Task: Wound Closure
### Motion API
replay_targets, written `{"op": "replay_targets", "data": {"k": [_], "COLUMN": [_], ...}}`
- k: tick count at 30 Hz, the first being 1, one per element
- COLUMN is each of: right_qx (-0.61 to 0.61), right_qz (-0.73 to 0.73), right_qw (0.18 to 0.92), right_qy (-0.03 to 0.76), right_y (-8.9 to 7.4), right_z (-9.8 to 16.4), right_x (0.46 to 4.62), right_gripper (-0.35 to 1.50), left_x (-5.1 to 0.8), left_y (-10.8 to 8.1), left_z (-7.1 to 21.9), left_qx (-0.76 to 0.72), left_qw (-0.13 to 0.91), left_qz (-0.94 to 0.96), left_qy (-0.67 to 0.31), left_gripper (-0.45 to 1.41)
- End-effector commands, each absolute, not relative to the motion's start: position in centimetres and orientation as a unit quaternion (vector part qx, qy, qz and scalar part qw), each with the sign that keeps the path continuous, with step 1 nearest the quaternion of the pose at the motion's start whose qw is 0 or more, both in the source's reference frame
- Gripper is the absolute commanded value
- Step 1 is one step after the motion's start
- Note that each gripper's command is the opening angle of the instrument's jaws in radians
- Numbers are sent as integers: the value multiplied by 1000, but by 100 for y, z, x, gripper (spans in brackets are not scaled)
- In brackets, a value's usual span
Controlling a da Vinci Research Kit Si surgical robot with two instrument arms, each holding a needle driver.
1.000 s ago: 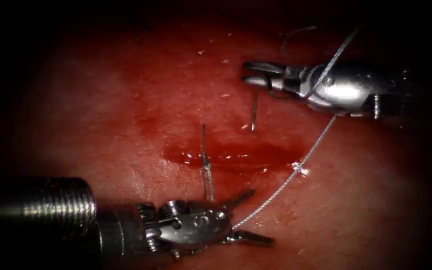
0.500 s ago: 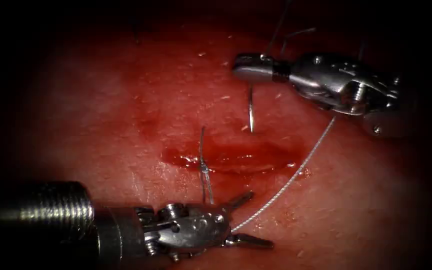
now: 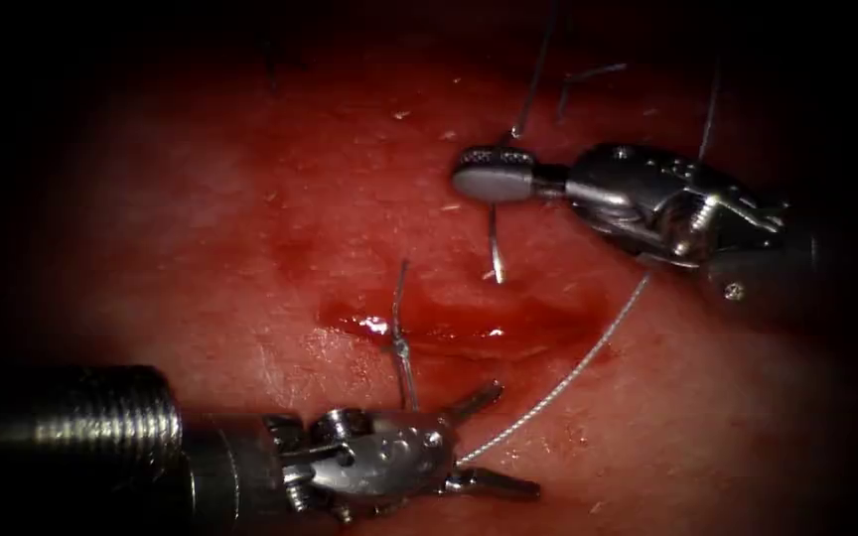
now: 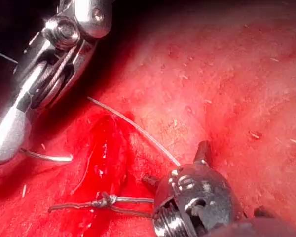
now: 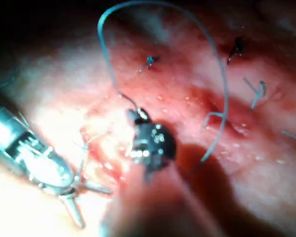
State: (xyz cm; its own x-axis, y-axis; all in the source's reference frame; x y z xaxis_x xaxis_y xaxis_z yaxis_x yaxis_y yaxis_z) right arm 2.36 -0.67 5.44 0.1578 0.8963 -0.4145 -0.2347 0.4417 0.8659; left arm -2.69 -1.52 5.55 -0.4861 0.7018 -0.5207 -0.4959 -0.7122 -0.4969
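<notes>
My right tool (image 3: 471, 175) comes in from the upper right, jaws shut on the curved needle (image 3: 495, 243) near its rear end. The needle hangs down, its tip at the tissue (image 3: 250, 199) just above the cut's (image 3: 449, 318) right half; whether it has entered I cannot tell. In the left wrist view the needle (image 4: 47, 157) sticks out from the right tool (image 4: 10, 133) beside the cut (image 4: 103, 158). My left tool (image 3: 518, 435) rests below the cut, jaws open and holding nothing. The thread (image 3: 568, 377) runs from between its fingers up toward the right tool.
A knotted stitch (image 3: 401, 347) with two tails crosses the cut's left half, also seen as a knot (image 4: 106, 200) in the left wrist view. Red fluid (image 3: 489, 333) pools in the cut. Older stitches (image 5: 149, 60) and a thread loop (image 5: 217, 64) lie beyond.
The right tool's wrist turned over and moved down and slightly left, bringing the needle tip lower toward the cut's upper edge. The left tool stayed put with its jaws open.
</notes>
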Motion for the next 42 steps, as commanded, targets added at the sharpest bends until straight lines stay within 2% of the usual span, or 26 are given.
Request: {"op": "replay_targets", "data": {"k": [1,15,18,19,20,21,23,24,30,36,40,42], "right_qx": [336,394,365,345,321,293,260,245,185,152,138,137], "right_qz": [419,436,420,411,396,370,360,352,321,313,314,316], "right_qw": [680,663,680,690,701,712,720,723,740,747,752,753], "right_qy": [499,465,477,487,500,520,534,541,561,566,563,561], "right_y": [-73,-121,-131,-128,-123,-110,-95,-89,-56,-34,-34,-37], "right_z": [547,525,525,526,527,531,536,538,545,534,524,523], "right_x": [242,237,238,238,237,237,238,238,241,239,239,239], "right_gripper": [-35,-35,-35,-20,22,74,114,123,131,130,111,109], "left_x": [-275,-274,-276,-277,-277,-279,-280,-280,-281,-280,-281,-281], "left_y": [-154,-151,-153,-154,-154,-155,-156,-156,-157,-159,-160,-160], "left_z": [560,558,557,556,556,554,552,551,549,547,546,545], "left_qx": [-365,-365,-364,-364,-364,-363,-363,-363,-362,-362,-362,-362], "left_qw": [352,352,353,354,354,355,356,356,360,360,360,355], "left_qz": [850,850,850,850,850,850,849,849,848,848,848,850], "left_qy": [-141,-142,-142,-142,-142,-141,-141,-141,-142,-143,-142,-141], "left_gripper": [61,61,61,61,61,61,61,61,61,61,61,61]}}
